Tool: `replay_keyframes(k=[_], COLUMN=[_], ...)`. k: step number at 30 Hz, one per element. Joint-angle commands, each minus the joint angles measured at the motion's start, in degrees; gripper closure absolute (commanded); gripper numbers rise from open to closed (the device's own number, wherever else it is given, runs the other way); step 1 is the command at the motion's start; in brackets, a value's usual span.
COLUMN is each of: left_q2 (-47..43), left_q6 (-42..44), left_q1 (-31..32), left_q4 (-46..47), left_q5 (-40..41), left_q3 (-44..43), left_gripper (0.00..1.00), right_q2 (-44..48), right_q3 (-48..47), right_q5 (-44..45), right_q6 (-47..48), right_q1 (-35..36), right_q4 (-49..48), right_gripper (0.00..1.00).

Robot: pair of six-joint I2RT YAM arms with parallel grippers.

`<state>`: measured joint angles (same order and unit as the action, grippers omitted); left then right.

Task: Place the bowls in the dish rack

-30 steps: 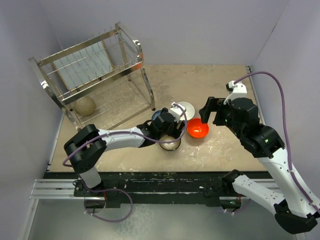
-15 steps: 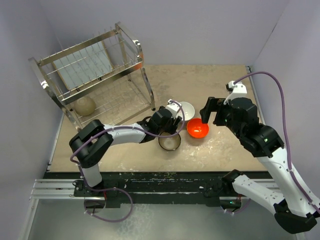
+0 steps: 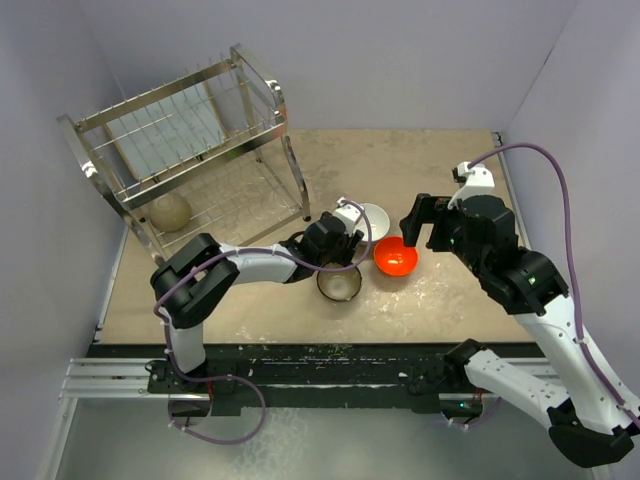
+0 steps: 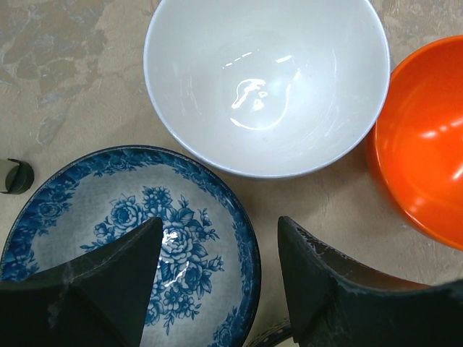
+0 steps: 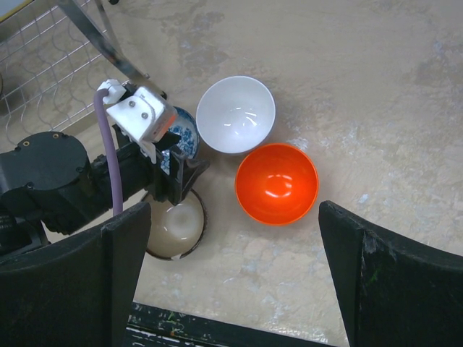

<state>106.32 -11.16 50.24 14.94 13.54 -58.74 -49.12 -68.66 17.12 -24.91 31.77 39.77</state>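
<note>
Left wrist view: left gripper (image 4: pixel 219 246) jaws spread, nothing held. One finger sits over the inside of the blue bowl (image 4: pixel 137 210), the other outside it, so the near rim lies between them; contact cannot be told. White bowl (image 4: pixel 264 79) just beyond, orange bowl (image 4: pixel 427 144) beside that, the three close together on the table (image 3: pixel 440 160). Top view: a second ago this gripper hung over the brown bowl (image 3: pixel 339 283); it has since come down and shifted slightly toward the far side, leaving that bowl mostly exposed, and the elbow has swung in. Reads as lining up a rim pinch on the blue bowl, closing not yet done. Right gripper (image 5: pixel 230 224) jaws wide, empty, hanging above the orange bowl, unmoved. Rack (image 3: pixel 180 150) stands well apart at far left, with only the beige bowl (image 3: pixel 171 212) in its lower tier; four bowls left to load.
</note>
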Motion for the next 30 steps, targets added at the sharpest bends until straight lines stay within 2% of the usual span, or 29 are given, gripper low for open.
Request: replay_keyframes(k=[1,9,14,18,20,22,30], left_q2=[1.48,2.24,1.97,0.81,-0.67,-2.16,-11.58], left_q6=[0.32,-0.18,-0.77,-1.30,-1.67,-2.51,-5.27], left_q1=[-0.32,-0.40,-0.45,-0.40,-0.40,-0.39,1.98], left_q4=[1.42,1.45,1.04,0.71,0.58,-0.66,-7.01], left_q5=[-0.16,1.12,2.11,2.78,2.97,2.98,3.82], left_q3=[-1.18,-0.33,0.12,0.99,1.77,2.20,4.44], left_gripper=[0.33,0.41,0.60,0.71,0.82,0.98,1.00], right_q2=[0.30,0.54,0.78,0.88,0.96,0.96,1.57], right_q3=[-0.03,0.20,0.21,-0.01,-0.07,-0.23,0.45], right_q5=[1.33,1.20,1.24,1.16,1.13,1.15,0.91], right_q6=[-0.22,-0.14,-0.09,-0.12,-0.14,-0.10,-0.52], right_q1=[-0.31,-0.30,-0.40,-0.39,-0.42,-0.39,-0.39], right_q4=[-1.91,-1.96,-1.82,-1.77,-1.71,-1.75,-1.81], right_gripper=[0.01,0.01,0.01,0.01,0.01,0.01,0.01])
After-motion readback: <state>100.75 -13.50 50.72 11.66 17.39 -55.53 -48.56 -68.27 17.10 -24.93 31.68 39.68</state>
